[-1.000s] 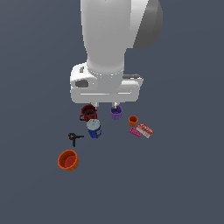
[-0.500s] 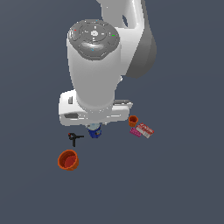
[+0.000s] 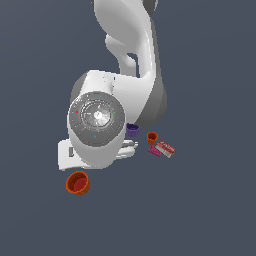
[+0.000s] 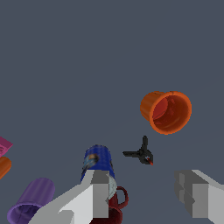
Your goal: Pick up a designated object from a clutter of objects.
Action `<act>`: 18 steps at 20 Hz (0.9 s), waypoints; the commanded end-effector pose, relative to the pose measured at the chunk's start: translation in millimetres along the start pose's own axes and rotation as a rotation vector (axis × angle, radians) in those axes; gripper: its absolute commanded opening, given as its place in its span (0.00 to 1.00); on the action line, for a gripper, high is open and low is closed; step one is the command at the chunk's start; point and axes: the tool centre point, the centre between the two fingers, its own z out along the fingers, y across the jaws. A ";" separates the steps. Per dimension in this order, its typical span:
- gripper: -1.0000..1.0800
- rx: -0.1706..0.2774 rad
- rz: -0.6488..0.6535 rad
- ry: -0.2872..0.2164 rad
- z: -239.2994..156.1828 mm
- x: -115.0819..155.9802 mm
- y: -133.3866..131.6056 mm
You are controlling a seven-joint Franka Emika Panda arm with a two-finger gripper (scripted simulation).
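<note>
Beside the clamp (image 4: 142, 154), wide orange-red cup (image 4: 166, 111), seemingly upright.

A flat, uniform dark slate-grey ground (image 3: 210, 210) fills the whole exterior view, and it serves as both floor and backdrop, since no edge, horizon, wall, furniture or window breaks it. The wrist view shows the same plain grey-blue surface (image 4: 65, 57), smooth and untextured, with no seams or markings. Lighting is soft and even across both views, casting only very faint shadows, so the ground reads as one continuous matte plane.
</note>
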 end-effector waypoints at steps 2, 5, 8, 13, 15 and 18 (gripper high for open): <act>0.62 -0.021 -0.032 -0.043 20.0 11.5 11.9; 0.62 -0.039 -0.060 -0.081 37.9 19.9 21.1; 0.62 -0.056 -0.087 -0.119 56.6 27.3 29.5; 0.62 -0.081 -0.129 -0.177 85.2 35.9 40.3; 0.62 -0.089 -0.143 -0.196 94.6 38.2 43.3; 0.62 -0.099 -0.160 -0.219 106.2 40.5 46.7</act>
